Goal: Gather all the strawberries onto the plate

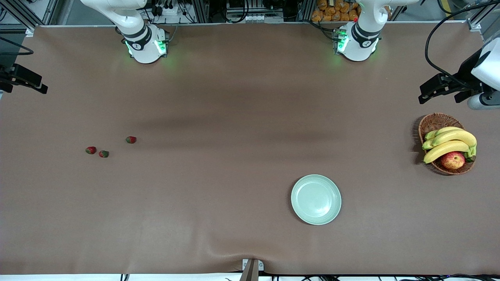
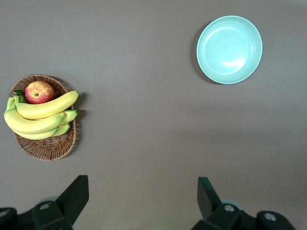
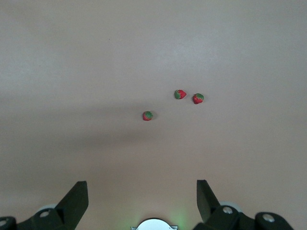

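Three tiny red strawberries lie on the brown table toward the right arm's end: one [image 1: 131,139] and, nearer the front camera, two close together [image 1: 90,150] [image 1: 103,153]. They also show in the right wrist view [image 3: 147,115] [image 3: 180,94] [image 3: 198,98]. The pale mint-green plate [image 1: 316,199] sits empty nearer the front camera, toward the left arm's end; it also shows in the left wrist view [image 2: 229,49]. My right gripper [image 1: 21,84] [image 3: 142,194] hangs open and empty, high over the table's right-arm end. My left gripper [image 1: 439,95] [image 2: 143,191] hangs open and empty, high over the left-arm end.
A brown wicker basket [image 1: 433,123] [image 2: 45,143] with bananas [image 1: 449,142] and a red-yellow apple [image 1: 453,160] stands at the left arm's end, below the left gripper. The two arm bases [image 1: 146,47] [image 1: 357,45] stand along the table's edge farthest from the front camera.
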{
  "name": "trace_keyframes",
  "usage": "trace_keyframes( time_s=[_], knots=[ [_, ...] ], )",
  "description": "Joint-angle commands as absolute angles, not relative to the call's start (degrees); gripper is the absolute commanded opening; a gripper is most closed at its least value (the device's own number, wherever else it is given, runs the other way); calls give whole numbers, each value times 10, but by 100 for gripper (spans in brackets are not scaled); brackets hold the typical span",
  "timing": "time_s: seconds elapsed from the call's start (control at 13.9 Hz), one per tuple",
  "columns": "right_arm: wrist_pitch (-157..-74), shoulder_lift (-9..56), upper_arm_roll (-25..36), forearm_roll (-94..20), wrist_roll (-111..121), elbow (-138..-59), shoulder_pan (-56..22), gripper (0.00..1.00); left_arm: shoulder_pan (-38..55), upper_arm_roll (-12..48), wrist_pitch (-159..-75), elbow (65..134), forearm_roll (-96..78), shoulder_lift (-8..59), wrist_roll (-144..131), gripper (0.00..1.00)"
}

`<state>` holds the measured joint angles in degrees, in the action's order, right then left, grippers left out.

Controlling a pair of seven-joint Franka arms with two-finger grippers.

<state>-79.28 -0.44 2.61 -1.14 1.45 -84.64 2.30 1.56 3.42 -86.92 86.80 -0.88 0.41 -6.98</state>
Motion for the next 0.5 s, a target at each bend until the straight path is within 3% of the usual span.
trace_keyframes(
  time_s=[0.0, 0.43],
  knots=[
    [-786, -6, 26, -5, 4, -843, 18, 100, 13, 34, -870, 873, -22, -2, -75, 100],
    [-786, -5, 26, -5, 4, -843, 18, 100, 12, 33, -870, 873, -22, 4, -75, 100]
  ],
)
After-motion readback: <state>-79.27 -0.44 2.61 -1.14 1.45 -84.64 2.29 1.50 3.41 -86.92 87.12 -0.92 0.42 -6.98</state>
